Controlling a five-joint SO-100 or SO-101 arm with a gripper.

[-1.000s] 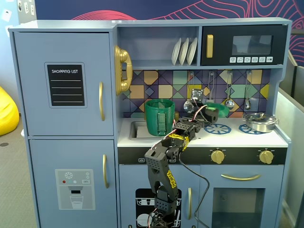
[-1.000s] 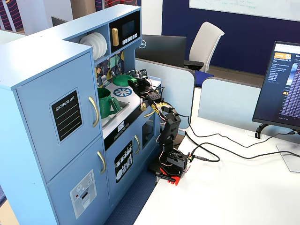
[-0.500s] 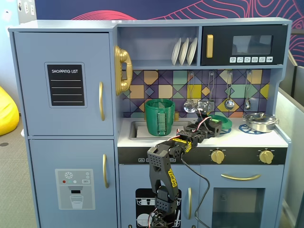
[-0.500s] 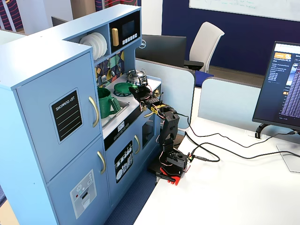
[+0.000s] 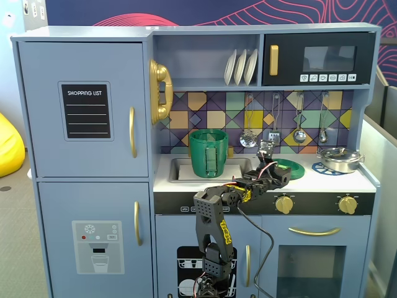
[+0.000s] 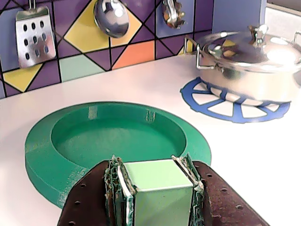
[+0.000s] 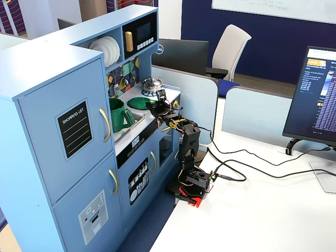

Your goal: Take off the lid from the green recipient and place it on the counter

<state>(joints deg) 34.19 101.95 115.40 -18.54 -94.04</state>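
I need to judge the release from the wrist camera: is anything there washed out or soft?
Wrist view: sharp on the lid and the claw shut on its handle; overhead light blows out the silver pan's top and glints on the hanging spoon. Both fixed views: evenly lit, but the lid is small there.

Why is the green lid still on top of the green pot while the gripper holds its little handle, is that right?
Not quite. The lid is off the pot and lies flat on the white counter, as the wrist view shows. The pot stands open by the sink in a fixed view. The gripper does hold the handle.
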